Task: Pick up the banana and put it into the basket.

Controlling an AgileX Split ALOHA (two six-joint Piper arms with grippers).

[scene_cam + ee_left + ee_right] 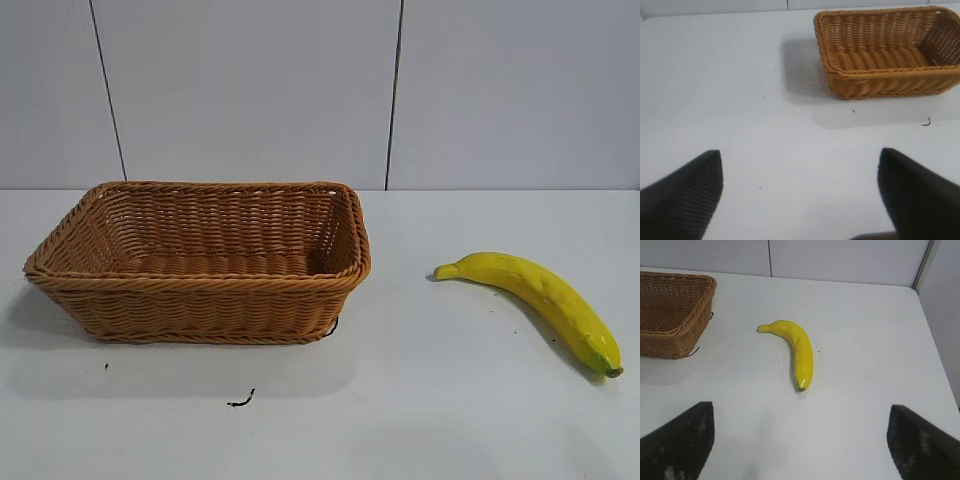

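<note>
My arms sat outside the exterior view. Both my left claw [800, 192] and right claw [800, 440] gaped, holding nothing. Glossy curved yellow banana [540, 300] lay on white desk [420, 400], well apart from tan woven wicker basket [200, 285].

The banana [796, 352] lies flat on the white tabletop [865, 340], well apart from the basket [671, 312]. The right hand [800, 445] hovers over the tabletop near it, fingers [677, 445] spread wide.
</note>
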